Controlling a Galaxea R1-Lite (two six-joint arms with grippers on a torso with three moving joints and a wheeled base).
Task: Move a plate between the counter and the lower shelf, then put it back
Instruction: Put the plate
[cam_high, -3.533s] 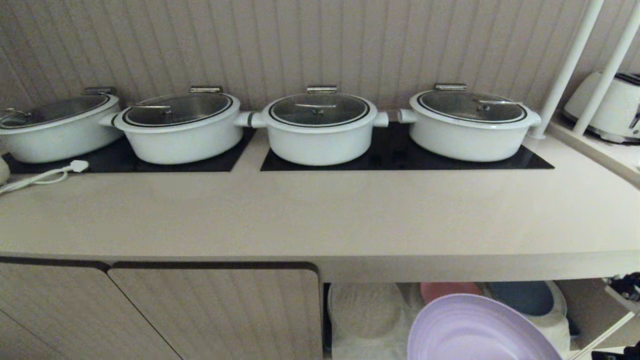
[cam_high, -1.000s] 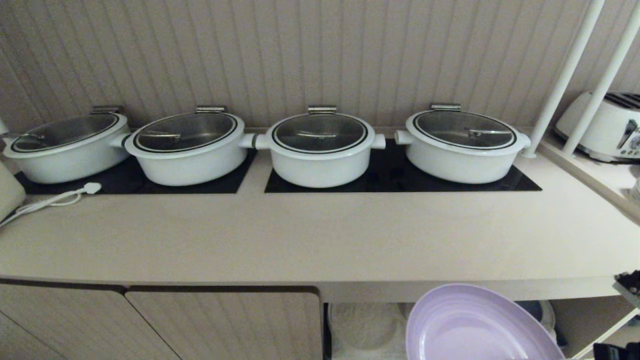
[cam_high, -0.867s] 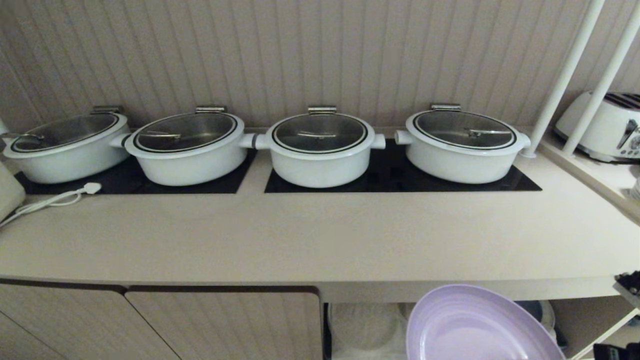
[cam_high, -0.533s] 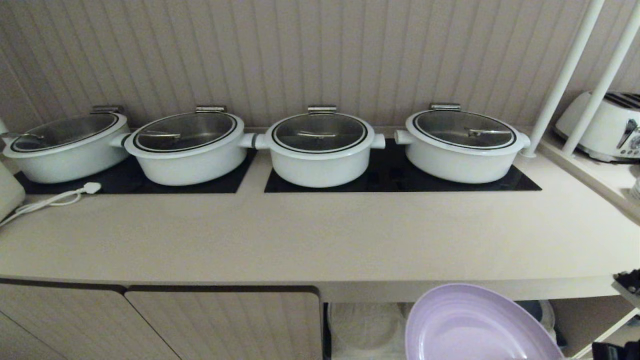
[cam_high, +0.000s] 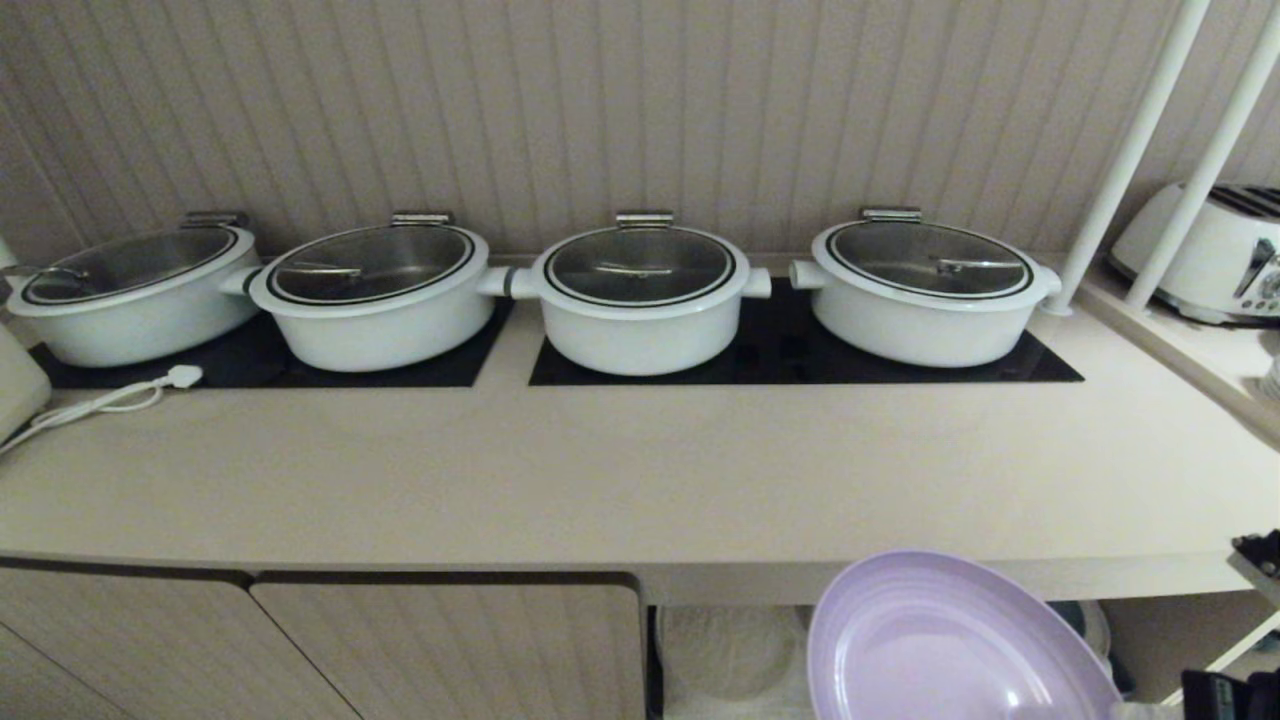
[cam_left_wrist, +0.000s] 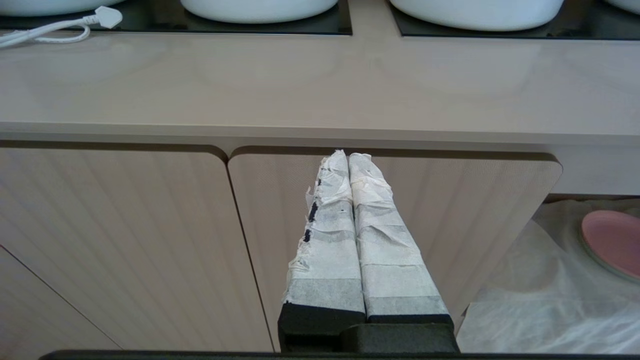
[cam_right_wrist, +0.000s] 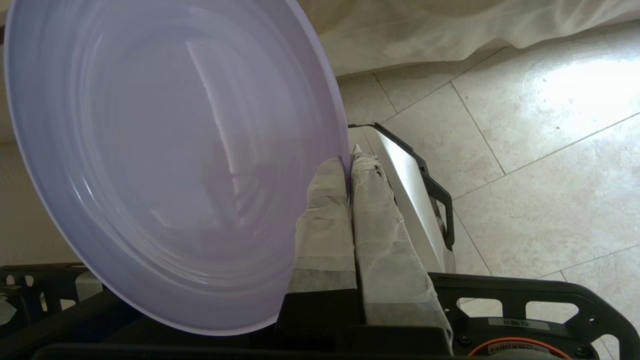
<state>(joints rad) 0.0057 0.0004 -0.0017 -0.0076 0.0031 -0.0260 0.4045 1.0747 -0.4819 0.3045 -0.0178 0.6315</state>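
**Lilac plate gripped in front of the surface's edge**

The right end effector (cam_right_wrist: 349, 165) is clamped on the rim of the plate (cam_right_wrist: 170, 155), its two tape-wrapped fingers (cam_right_wrist: 325, 220) pressed together with the thin lilac edge pinched between them. The plate is tilted, its hollow face turned up toward the head camera, and it touches nothing else. In the head view the plate (cam_high: 950, 650) hangs at the lower right, just in front of the thick front edge of the surface (cam_high: 620, 470) and slightly overlapping it, covering much of the opening of the lower shelf (cam_high: 730, 650), where wrinkled white cloth shows. Below the held plate, in the right wrist view, lies tiled floor (cam_right_wrist: 525, 125).

The left end effector (cam_left_wrist: 348, 160) is closed on nothing, its wrapped fingers meeting, parked in front of a cabinet door (cam_left_wrist: 400, 225) beneath the surface. Beside that door a pink plate (cam_left_wrist: 612, 242) lies on the cloth.

On the surface four white lidded pots (cam_high: 640, 300) stand in a row over black cooktop panels (cam_high: 800, 355), with a white plug and cord (cam_high: 110, 395) at the left and a toaster (cam_high: 1215, 255) on the ledge at the far right.
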